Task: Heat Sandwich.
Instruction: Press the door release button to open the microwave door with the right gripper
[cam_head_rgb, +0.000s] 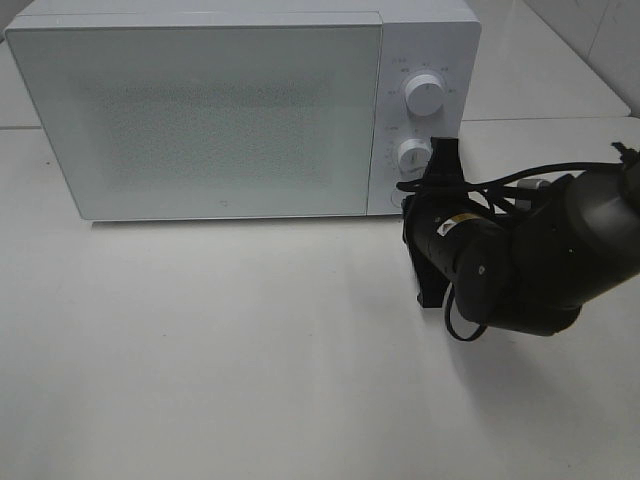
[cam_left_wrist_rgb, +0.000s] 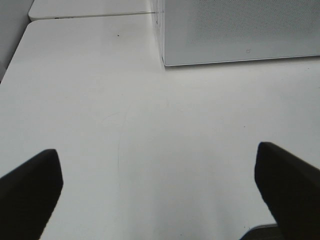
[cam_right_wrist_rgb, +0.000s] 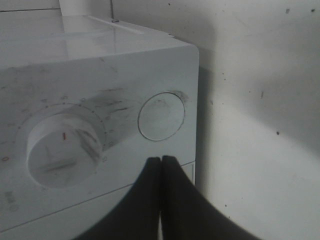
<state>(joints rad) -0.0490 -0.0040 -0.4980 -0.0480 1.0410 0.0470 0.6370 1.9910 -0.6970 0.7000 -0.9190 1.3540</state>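
Observation:
The sandwich is out of view. The white microwave (cam_head_rgb: 200, 110) stands at the back of the table with its door shut. My right gripper (cam_head_rgb: 408, 200) is shut and empty at the lower right of the control panel. In the right wrist view its closed tips (cam_right_wrist_rgb: 161, 161) sit just below the round button (cam_right_wrist_rgb: 161, 116), beside the lower knob (cam_right_wrist_rgb: 62, 149); I cannot tell whether they touch the panel. My left gripper (cam_left_wrist_rgb: 156, 152) is open over bare table in front of the microwave's left corner (cam_left_wrist_rgb: 162, 60), with nothing between its fingers (cam_left_wrist_rgb: 30, 190).
Two knobs sit on the panel, upper (cam_head_rgb: 425, 95) and lower (cam_head_rgb: 413, 155). The right arm's black body (cam_head_rgb: 540, 260) hangs over the table's right side. A second white table (cam_left_wrist_rgb: 90, 7) adjoins behind the microwave.

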